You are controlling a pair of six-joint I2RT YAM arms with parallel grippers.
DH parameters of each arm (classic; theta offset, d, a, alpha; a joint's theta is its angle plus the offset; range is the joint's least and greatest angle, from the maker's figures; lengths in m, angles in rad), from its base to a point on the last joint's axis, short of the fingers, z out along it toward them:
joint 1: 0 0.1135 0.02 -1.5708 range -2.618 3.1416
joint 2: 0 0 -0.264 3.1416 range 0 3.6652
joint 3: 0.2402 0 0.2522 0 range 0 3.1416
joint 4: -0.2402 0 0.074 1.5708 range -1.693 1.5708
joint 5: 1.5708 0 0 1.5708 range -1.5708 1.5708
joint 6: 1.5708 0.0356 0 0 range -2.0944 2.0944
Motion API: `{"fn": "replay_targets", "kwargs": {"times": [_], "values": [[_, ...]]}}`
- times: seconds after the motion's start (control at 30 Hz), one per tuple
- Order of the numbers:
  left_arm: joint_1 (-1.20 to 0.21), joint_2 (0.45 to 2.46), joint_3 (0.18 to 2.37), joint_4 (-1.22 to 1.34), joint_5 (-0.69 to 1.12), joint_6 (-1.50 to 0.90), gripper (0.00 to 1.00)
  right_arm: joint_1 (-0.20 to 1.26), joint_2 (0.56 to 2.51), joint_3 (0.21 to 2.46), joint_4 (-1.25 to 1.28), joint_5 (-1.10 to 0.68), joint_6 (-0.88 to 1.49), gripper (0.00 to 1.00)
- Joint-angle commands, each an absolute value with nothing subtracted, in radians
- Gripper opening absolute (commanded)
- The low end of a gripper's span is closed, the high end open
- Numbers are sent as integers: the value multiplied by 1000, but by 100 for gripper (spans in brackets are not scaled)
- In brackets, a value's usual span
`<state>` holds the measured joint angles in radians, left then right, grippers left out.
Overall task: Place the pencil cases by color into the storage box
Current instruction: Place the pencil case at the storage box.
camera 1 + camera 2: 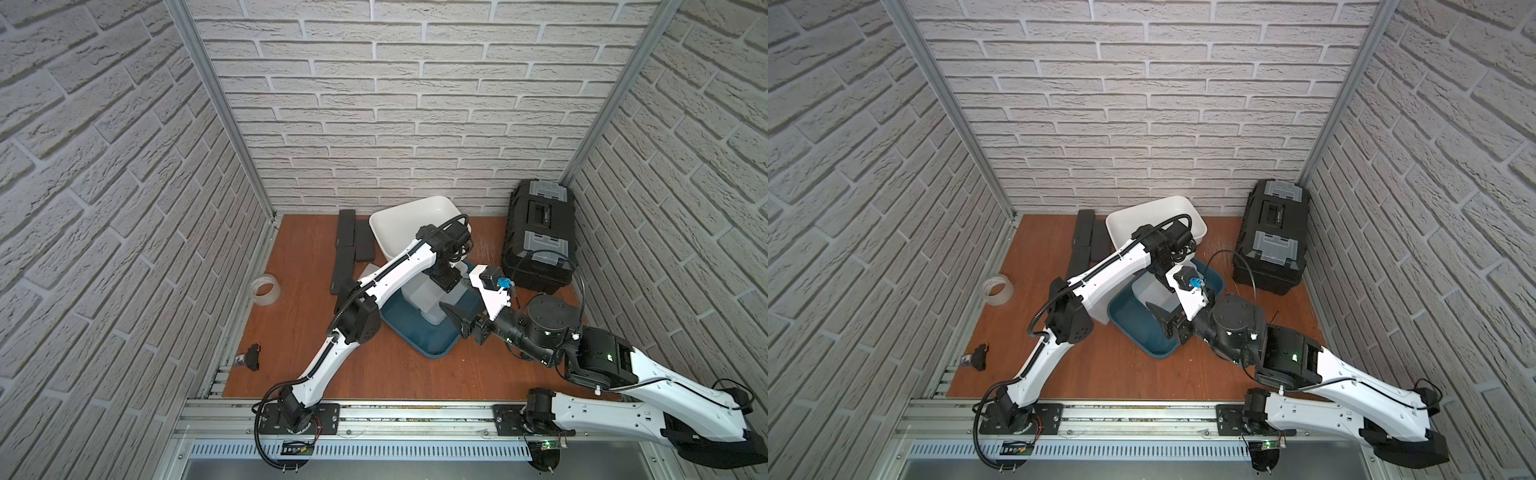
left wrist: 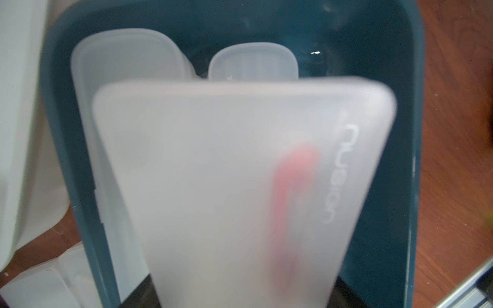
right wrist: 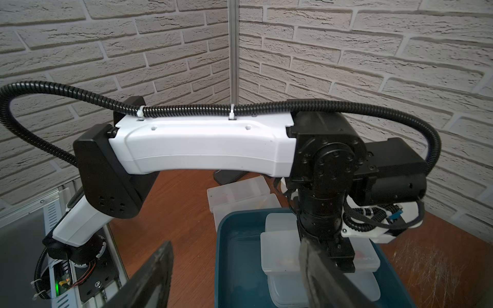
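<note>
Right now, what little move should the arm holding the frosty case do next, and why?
Probably lower it a little and let go: the left gripper holds a frosted case over the blue box, where other frosted cases already lie.

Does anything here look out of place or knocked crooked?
Nothing looks spilled or broken. A small black part lies alone at the left edge of the table, away from the sorting. The teal bin sits skewed to the table edges, and the frosted cases in it are stacked unevenly.
</note>
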<state>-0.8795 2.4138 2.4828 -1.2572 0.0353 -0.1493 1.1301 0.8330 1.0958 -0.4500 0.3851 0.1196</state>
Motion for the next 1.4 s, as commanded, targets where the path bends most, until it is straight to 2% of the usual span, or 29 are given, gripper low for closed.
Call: {"fn": "replay_targets", "kwargs": {"times": [0.0,0.43,0.57,0.73,0.9,1.03,1.2,1.37], "values": [[-894,2444,2485,-1244,60,-142,62,1142,855,1095,-438,375,102,75],[-866,2532,2510,-1195,17,-158,62,1170,868,1080,-412,384,106,75],[-852,2540,2530,-1156,16,-170,66,1175,886,1081,-405,384,104,75],[-841,2566,2594,-1121,46,-177,75,1178,903,1080,-399,388,100,75],[-829,2545,2593,-1057,87,-152,96,1178,902,1077,-398,399,98,76],[-800,2529,2591,-1054,108,-148,98,1180,894,1077,-400,405,98,76],[-764,2409,2544,-1014,74,-135,98,1179,881,1061,-381,419,98,76],[-640,2236,2449,-948,123,-182,98,1180,909,1056,-369,426,96,76]]}}
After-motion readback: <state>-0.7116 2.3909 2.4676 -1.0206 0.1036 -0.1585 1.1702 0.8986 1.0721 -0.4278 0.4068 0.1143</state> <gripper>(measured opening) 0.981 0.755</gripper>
